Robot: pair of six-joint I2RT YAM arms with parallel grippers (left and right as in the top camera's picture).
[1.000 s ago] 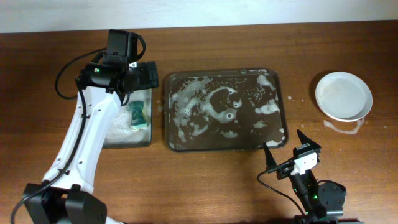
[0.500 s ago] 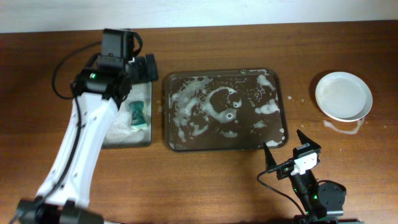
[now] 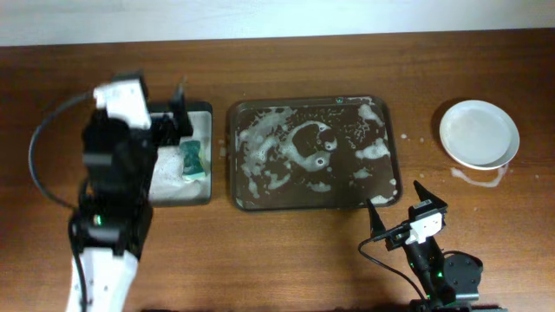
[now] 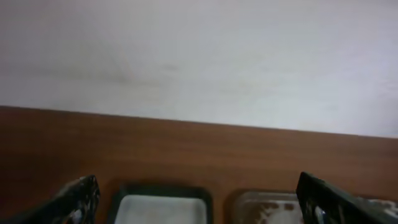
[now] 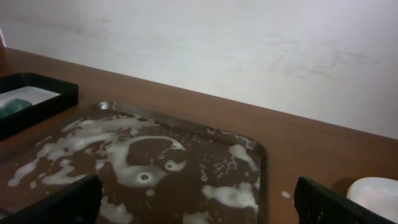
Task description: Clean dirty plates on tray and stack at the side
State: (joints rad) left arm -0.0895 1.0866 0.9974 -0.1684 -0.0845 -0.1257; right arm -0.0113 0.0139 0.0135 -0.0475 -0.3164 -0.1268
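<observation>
The left gripper [image 4: 196,186] draws back leftward from over the tub [image 3: 195,198], apparently rising toward the overhead camera, uncovering more white foam [image 3: 165,178].

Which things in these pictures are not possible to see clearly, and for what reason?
1. Plates: the overhead view shows only one outline from above, so their number is unclear. The right wrist view cuts them off at its bottom right corner.
2. Black tub: in the overhead view the left arm covers its left part. The left wrist view cuts it off at the bottom edge.
3. Left arm: blurred in the overhead view.
</observation>
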